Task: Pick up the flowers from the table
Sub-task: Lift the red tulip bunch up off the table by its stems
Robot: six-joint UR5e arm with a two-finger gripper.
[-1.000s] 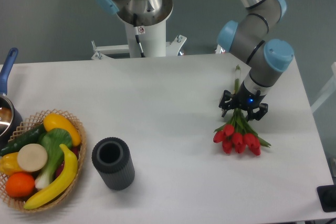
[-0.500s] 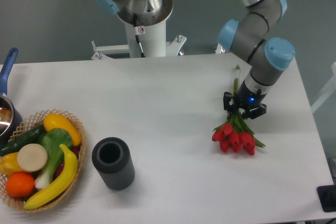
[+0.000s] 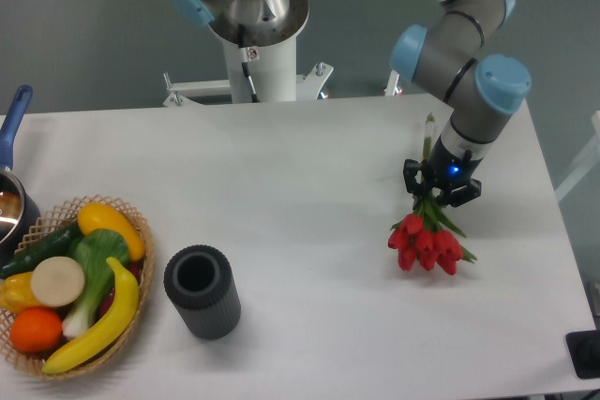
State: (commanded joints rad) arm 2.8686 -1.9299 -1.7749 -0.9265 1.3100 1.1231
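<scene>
The gripper (image 3: pixel 442 192) has its fingers clamped on the stems of the flowers (image 3: pixel 427 242), gripping there to spare the red buds, which hang just above the table (image 3: pixel 281 185)

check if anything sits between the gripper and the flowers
Nothing visible does. The gripper is already closed around the green stems of the flowers, with the red buds hanging below its fingers. The dark ribbed cylinder stands far off to the side.
</scene>
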